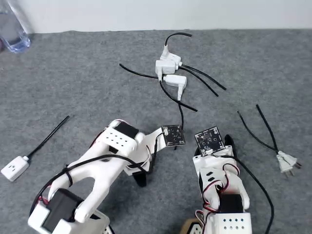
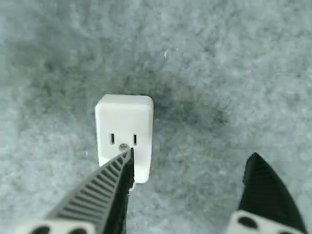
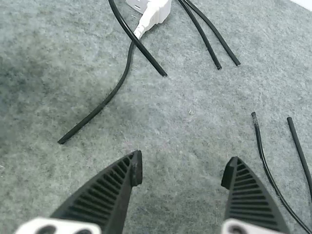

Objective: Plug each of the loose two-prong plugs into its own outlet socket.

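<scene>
While both gape, left pincer [image 2: 191,155] over outlet socket [image 2: 124,122], right pincer [image 3: 185,157] over open mat [image 3: 195,112]

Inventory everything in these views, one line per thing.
grey felt table cover: one, grey, under everything.
clear plastic container: one, transparent, far left corner.
white corded outlet socket: one, white, near left edge.
white outlet socket block: one, white, beneath left claw.
white plug-and-socket cluster: one, white, black cords, far centre.
white two-prong plugs: two, white, black cords, right side.
left claw: one, black, open.
right claw: one, black, open, over bare felt.
</scene>
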`<action>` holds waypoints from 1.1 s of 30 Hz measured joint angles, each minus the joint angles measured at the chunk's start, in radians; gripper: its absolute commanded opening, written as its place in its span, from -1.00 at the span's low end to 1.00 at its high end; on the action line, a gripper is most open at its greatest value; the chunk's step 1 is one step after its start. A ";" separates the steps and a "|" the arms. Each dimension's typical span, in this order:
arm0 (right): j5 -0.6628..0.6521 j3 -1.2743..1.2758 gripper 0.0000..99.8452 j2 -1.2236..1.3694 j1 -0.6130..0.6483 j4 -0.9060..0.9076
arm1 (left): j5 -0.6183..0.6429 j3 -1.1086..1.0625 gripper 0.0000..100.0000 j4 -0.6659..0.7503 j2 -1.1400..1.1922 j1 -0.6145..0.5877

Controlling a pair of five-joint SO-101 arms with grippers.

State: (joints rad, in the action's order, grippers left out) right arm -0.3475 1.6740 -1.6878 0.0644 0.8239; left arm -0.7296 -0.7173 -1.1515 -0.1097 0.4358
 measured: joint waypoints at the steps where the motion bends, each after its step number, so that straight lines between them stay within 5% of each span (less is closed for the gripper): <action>1: 0.000 0.000 -0.47 0.000 0.000 0.000 | 0.000 0.000 -0.32 0.009 -0.002 0.000; 33: -0.003 0.000 -0.47 0.000 0.000 0.000 | -0.100 -0.103 -0.32 0.153 0.014 -0.114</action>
State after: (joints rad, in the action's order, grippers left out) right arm -0.3506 1.6740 -1.6878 0.0644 0.8239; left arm -0.8293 -0.8201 -0.9981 -0.0959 0.3222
